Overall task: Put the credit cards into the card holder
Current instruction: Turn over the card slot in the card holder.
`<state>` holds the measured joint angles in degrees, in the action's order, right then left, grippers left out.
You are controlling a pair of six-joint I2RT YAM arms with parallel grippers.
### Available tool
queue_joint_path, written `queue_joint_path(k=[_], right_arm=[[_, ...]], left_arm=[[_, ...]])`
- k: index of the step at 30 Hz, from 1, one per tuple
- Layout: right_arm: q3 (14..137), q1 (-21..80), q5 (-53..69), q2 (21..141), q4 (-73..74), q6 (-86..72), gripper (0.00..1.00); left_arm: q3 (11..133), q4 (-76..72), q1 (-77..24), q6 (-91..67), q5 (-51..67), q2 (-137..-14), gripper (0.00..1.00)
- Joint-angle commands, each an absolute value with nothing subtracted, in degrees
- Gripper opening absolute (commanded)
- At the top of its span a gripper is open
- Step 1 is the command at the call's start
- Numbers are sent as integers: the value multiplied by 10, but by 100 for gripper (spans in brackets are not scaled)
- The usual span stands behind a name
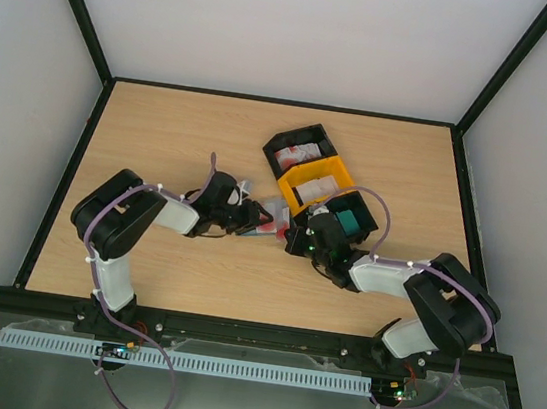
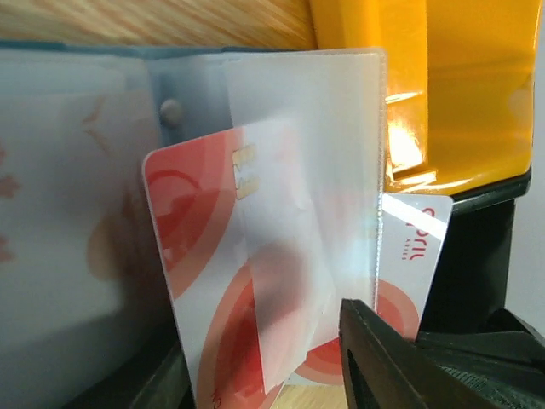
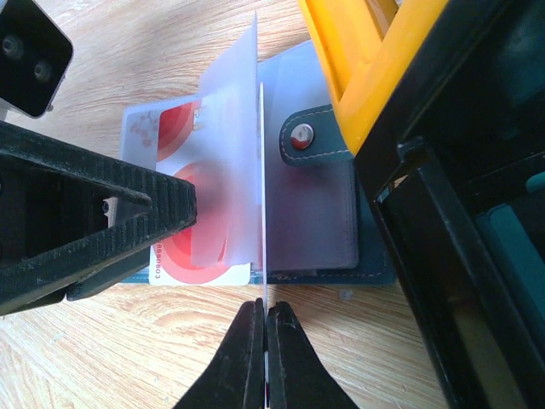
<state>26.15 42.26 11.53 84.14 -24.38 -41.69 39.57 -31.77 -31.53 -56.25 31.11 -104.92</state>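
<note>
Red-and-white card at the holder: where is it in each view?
Top external: red-and-white card, tiny pink patch at picture centre.
Left wrist: card centre to bottom edge, partly behind a clear pocket of the card holder.
Right wrist: card left of centre, in the open holder.
Shared landmark: yellow bin, up-right of the card in all three.

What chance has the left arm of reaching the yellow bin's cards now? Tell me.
Likely not yet. The yellow bin sits close beyond the card holder, but the left gripper is open at a red-and-white card, partly in a sleeve the right gripper pinches.
</note>
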Motion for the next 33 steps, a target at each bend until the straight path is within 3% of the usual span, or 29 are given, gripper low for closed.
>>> queue_joint_path(k=[1, 6, 18, 33], right_arm=[[253, 416, 106, 854, -258, -424, 2], [254, 416, 110, 859, -258, -425, 2], [254, 414, 114, 866, -260, -423, 2], [258, 411, 150, 882, -275, -417, 2]], left_arm=[[412, -265, -315, -529, 293, -1042, 47], [420, -238, -323, -517, 287, -1030, 61], [450, -149, -343, -504, 232, -1006, 81], [459, -93, -344, -528, 186, -980, 88]])
